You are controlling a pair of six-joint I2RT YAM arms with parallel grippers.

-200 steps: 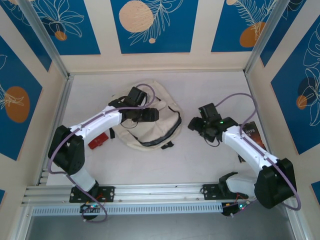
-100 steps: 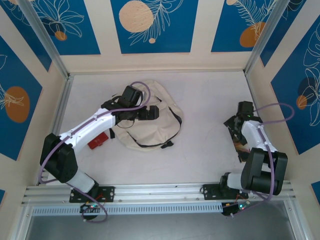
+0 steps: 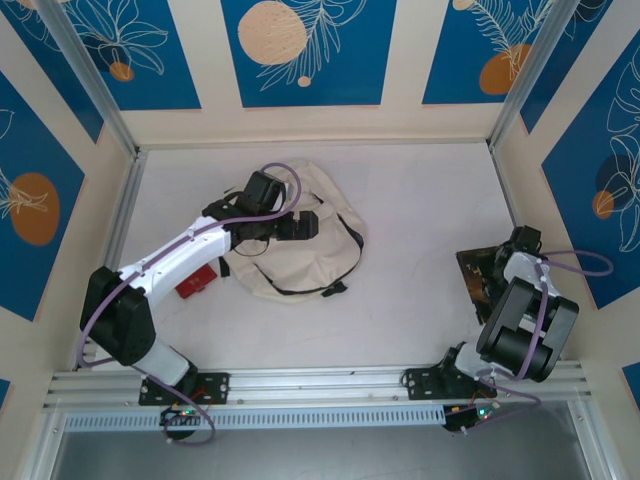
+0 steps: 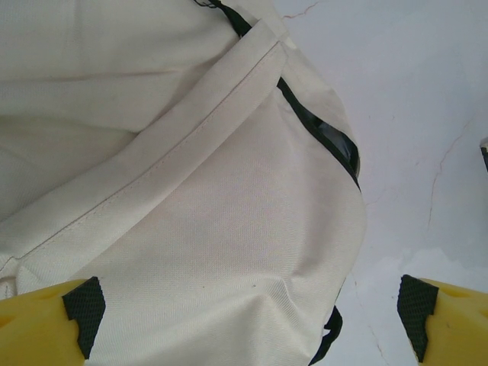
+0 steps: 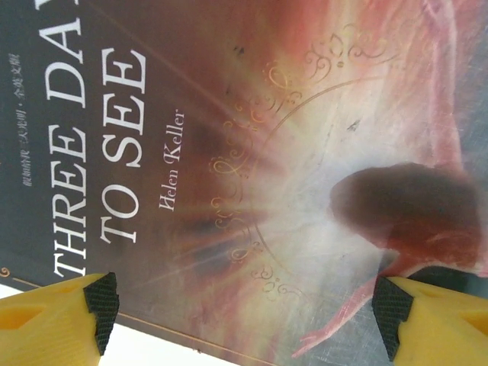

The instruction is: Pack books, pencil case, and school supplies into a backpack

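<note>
The cream, black-strapped backpack (image 3: 300,262) lies slumped centre-left on the bench (image 3: 420,200), with the left claw (image 4: 249,305) wide open and empty over it. The right claw (image 5: 244,305) gapes above a dark book (image 5: 252,152) at the right edge.

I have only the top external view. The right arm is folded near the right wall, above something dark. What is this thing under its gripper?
Observer: A book. The right wrist view reads its cover: "Three Days to See", Helen Keller.
Operator: Is the gripper closed on it?
Observer: No. The right gripper is open, its yellow fingers wide apart with the cover lying flat between them.
Operator: And the left one, over the bag?
Observer: The left gripper is open too, holding nothing, above plain cream canvas of the backpack. A dark zipper line curves along the bag's edge.
</note>
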